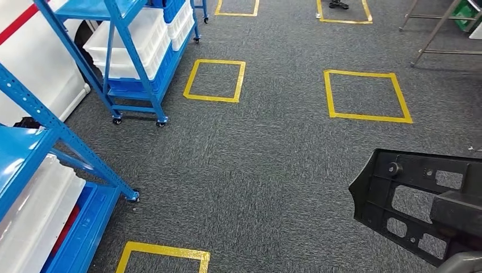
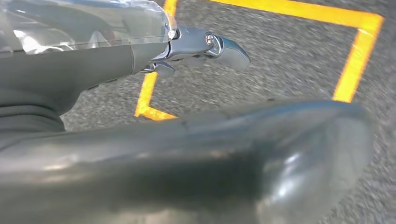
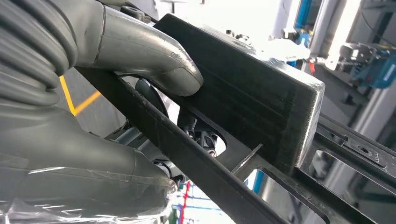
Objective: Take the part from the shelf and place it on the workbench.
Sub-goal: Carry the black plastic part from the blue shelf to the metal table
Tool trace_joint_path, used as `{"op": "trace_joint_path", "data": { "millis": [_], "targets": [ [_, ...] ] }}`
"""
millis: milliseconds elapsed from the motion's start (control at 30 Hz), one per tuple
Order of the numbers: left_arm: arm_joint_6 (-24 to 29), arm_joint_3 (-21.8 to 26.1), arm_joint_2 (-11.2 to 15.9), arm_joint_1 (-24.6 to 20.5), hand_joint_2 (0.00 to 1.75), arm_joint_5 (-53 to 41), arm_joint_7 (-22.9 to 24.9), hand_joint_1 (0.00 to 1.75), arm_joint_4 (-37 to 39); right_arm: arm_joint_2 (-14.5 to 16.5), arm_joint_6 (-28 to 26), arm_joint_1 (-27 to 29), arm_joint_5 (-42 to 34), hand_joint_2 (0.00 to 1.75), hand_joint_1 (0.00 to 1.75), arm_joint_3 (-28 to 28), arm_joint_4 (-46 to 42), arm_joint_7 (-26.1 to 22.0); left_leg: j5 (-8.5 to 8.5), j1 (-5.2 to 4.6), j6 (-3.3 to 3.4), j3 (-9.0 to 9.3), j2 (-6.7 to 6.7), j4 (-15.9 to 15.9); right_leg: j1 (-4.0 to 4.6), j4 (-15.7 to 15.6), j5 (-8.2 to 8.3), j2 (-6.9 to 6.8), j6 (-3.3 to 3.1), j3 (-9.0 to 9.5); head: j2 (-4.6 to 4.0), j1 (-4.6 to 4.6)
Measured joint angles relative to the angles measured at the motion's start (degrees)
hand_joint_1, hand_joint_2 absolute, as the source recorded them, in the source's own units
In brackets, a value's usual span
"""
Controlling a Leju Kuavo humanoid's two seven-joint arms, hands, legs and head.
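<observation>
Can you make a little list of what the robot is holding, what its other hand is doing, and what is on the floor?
Holding: black part, gripped by right hand
Left hand: holds nothing, over the carpet
Floor: grey carpet with yellow tape squares
Nearby: blue shelves on wheels, with white bins
Task progress: part is off the shelf, not yet on a workbench

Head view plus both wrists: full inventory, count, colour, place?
Part: 1, black, flat panel with cut-outs, lower right, held.
Shelving racks: 3, blue, left side; the far one on castors.
Bins: several, white, on the racks.
Floor squares: several, yellow tape outlines on grey carpet.
Metal frame legs: grey, top right.
Person's shoe: dark, top edge.
Left hand: 1, grey, above the carpet, holds nothing.
Right hand: 1, grey, grips the part.
</observation>
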Motion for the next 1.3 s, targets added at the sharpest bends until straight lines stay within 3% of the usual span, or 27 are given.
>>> {"op": "trace_joint_path", "data": {
  "millis": [67,100,133,200,267,333,367,433,500,533,567,633,700,767,833,867,900,933,1000,1067,1133,1167,1233,1267,1300],
  "targets": [
    [0.0,0.0,0.1,0.0,0.00,0.0,-0.1,0.00,0.1,-0.1,-0.1,0.0,0.7,1.75,1.75,0.2,0.0,0.0,0.32,-0.25,0.36,0.75,-1.19,-2.2,-0.27,0.0,0.37,1.36,0.65,-0.34,0.00,0.00],
    [0.0,0.0,0.1,-0.1,0.00,0.0,-0.2,0.00,0.1,-0.1,-0.1,0.0,1.1,1.75,1.75,0.3,0.0,0.0,0.56,-0.31,0.45,0.84,-0.48,-2.5,-0.40,-0.1,0.57,2.05,1.00,-0.52,0.00,-0.02],
    [0.0,0.0,0.1,-0.2,0.00,0.0,-0.2,0.00,0.1,-0.1,-0.1,0.1,1.5,1.75,1.75,0.3,0.0,0.0,0.90,-0.22,0.59,1.03,0.33,-3.0,-0.46,0.0,0.55,1.74,1.26,-0.69,0.00,0.01],
    [-0.1,0.0,0.1,-0.2,0.00,0.0,-0.2,0.00,0.1,-0.1,-0.1,0.0,2.5,1.75,1.75,0.2,0.0,0.0,1.73,0.01,1.04,1.36,2.07,-4.2,-0.34,2.2,-1.27,-1.31,1.71,-1.85,0.00,0.13],
    [-0.1,0.0,0.1,0.1,0.00,0.0,-0.3,0.00,0.1,-0.1,-0.1,-0.1,3.6,1.75,1.75,0.2,0.1,0.0,2.04,0.03,1.32,1.24,3.90,-4.5,-0.46,8.5,-5.22,-4.76,2.24,-4.71,0.00,0.23],
    [-0.1,0.0,0.1,0.3,0.00,0.0,-0.3,0.00,0.1,-0.1,-0.1,-0.1,5.1,1.75,1.75,0.2,0.3,0.0,2.01,0.00,1.28,0.99,5.88,-4.5,-0.82,14.2,-7.49,-5.57,2.91,-7.14,0.00,0.25],
    [-0.1,0.0,0.0,0.3,0.00,0.0,-0.3,0.00,0.1,-0.1,-0.1,0.0,5.9,1.75,1.75,0.2,0.4,0.0,1.95,0.03,1.18,0.92,6.79,-4.4,-1.02,14.3,-7.06,-5.79,3.20,-6.96,0.00,0.25],
    [-0.1,0.0,-0.1,0.2,0.00,0.0,-0.5,0.00,0.1,0.0,-0.1,0.0,7.5,1.75,1.75,0.1,0.5,0.0,1.66,0.16,0.74,0.92,8.44,-4.1,-1.32,8.3,-3.98,-7.07,3.64,-3.19,0.00,0.26],
    [-0.1,0.0,-0.1,0.1,0.00,0.0,-0.8,0.00,0.1,0.0,-0.1,-0.1,8.6,1.75,1.75,0.0,0.5,0.0,1.09,0.07,-0.02,1.10,9.61,-3.5,-1.25,1.6,-2.03,-9.77,3.31,0.79,0.00,0.22],
    [-0.1,0.0,-0.1,0.0,0.00,0.0,-0.9,0.00,0.1,0.1,-0.1,-0.1,9.1,1.75,1.75,0.0,0.6,0.0,0.80,-0.02,-0.43,1.23,10.10,-3.3,-1.10,0.1,-1.87,-10.53,2.90,1.62,0.00,0.14],
    [-0.1,0.0,-0.1,0.0,0.00,0.0,-0.9,0.00,0.1,0.3,-0.1,-0.1,9.5,1.75,1.75,-0.1,0.6,0.0,0.60,-0.10,-0.81,1.43,10.62,-3.1,-0.93,-0.2,-2.06,-10.66,2.40,1.65,0.00,0.08],
    [-0.1,0.0,-0.1,-0.2,0.00,0.0,-1.0,0.00,0.1,0.6,-0.1,0.0,10.1,1.75,1.75,-0.3,0.7,0.0,0.29,0.08,-1.50,1.76,11.35,-3.0,-0.88,-0.3,-1.80,-9.18,1.56,1.44,0.00,-0.01],
    [-0.1,0.0,-0.2,-0.3,0.00,0.0,-1.1,0.00,0.1,0.9,-0.1,0.0,10.2,1.75,1.75,-0.5,0.7,0.0,-1.56,0.44,-2.12,0.97,8.88,-0.8,-1.08,-0.5,-1.35,-7.84,0.77,1.18,0.00,-0.07],
    [-0.1,0.0,-0.2,-0.2,0.00,0.0,-1.2,0.00,0.1,1.2,-0.1,-0.1,10.3,1.75,1.75,-0.7,0.7,0.0,-5.59,0.67,-2.46,-2.05,5.40,6.0,-1.02,-0.5,-1.00,-6.41,0.20,0.76,0.00,-0.15],
    [-0.1,0.0,-0.2,0.1,0.00,0.0,-1.2,0.00,0.1,1.3,-0.1,-0.1,10.4,1.75,1.75,-0.8,0.8,0.0,-8.31,0.70,-2.46,-5.46,4.47,13.2,-0.74,-0.5,-0.82,-4.69,-0.04,0.48,0.00,-0.16],
    [-0.2,0.0,-0.2,0.1,0.00,0.0,-1.2,0.00,0.1,1.3,-0.1,0.0,10.5,1.75,1.75,-0.9,0.8,0.0,-7.96,0.70,-2.36,-6.09,4.38,14.3,-0.62,-0.4,-0.77,-3.77,-0.07,0.46,0.00,-0.16],
    [-0.2,0.0,-0.2,0.1,0.00,0.0,-1.2,0.00,0.1,1.4,-0.1,0.0,10.7,1.75,1.75,-0.9,0.9,0.0,-6.37,0.70,-2.16,-5.57,4.16,12.9,-0.55,-0.4,-0.73,-2.86,-0.06,0.51,0.00,-0.15],
    [-0.2,0.0,-0.2,0.1,0.00,0.0,-1.2,0.00,0.1,1.4,-0.1,0.0,10.9,1.75,1.75,-1.0,0.9,0.0,-4.05,0.69,-1.91,-4.11,3.57,9.4,-0.52,-0.4,-0.70,-2.01,-0.02,0.61,0.00,-0.15],
    [-0.4,0.0,-0.1,0.2,0.00,0.0,-1.2,0.00,0.2,1.5,-0.1,-0.1,11.4,1.75,1.75,-1.1,1.0,0.0,-0.35,0.73,-1.30,-0.80,0.15,1.3,-0.57,-0.2,-0.58,-0.48,0.27,0.57,-0.01,-0.12],
    [-0.6,0.0,-0.1,0.2,0.00,0.0,-1.1,0.00,0.2,1.7,-0.1,0.0,11.7,1.75,1.75,-1.2,1.1,0.0,0.49,0.64,-0.90,0.45,-2.14,-2.3,-0.83,-0.2,-0.25,0.93,0.98,0.07,-0.01,-0.12],
    [-0.7,0.0,-0.1,0.1,0.00,0.0,-1.0,0.00,0.2,1.8,-0.1,0.1,12.0,1.75,1.75,-1.4,1.2,0.0,0.80,0.61,-0.48,0.58,-0.96,-2.9,-1.05,-0.3,0.15,2.20,1.82,-0.42,-0.01,-0.11],
    [-0.8,0.0,-0.1,0.0,0.00,0.0,-1.0,0.00,0.2,1.8,-0.1,0.1,12.1,1.75,1.75,-1.4,1.2,0.0,1.15,0.68,-0.18,0.74,-0.13,-3.3,-0.98,0.1,-0.05,1.43,2.10,-0.72,-0.01,-0.07],
    [-0.9,0.0,-0.2,0.0,0.00,0.0,-1.0,0.00,0.2,1.9,-0.1,0.1,12.4,1.75,1.75,-1.4,1.3,0.0,1.83,0.85,0.48,0.90,1.80,-4.2,-0.69,3.6,-2.54,-2.22,2.49,-2.50,-0.01,0.12],
    [-0.9,0.0,-0.2,0.1,0.00,0.0,-1.0,0.00,0.2,1.9,-0.1,0.1,12.5,1.75,1.75,-1.5,1.4,0.0,1.92,0.70,0.65,0.85,2.81,-4.3,-0.65,6.9,-4.57,-4.20,2.65,-4.05,0.00,0.19],
    [-1.0,0.0,-0.2,0.3,0.00,0.0,-1.0,0.00,0.2,1.9,-0.1,0.1,12.6,1.75,1.75,-1.5,1.5,0.0,1.94,0.63,0.76,0.75,3.85,-4.3,-0.74,10.6,-6.51,-5.12,2.87,-5.78,0.00,0.26]
  ]
}}
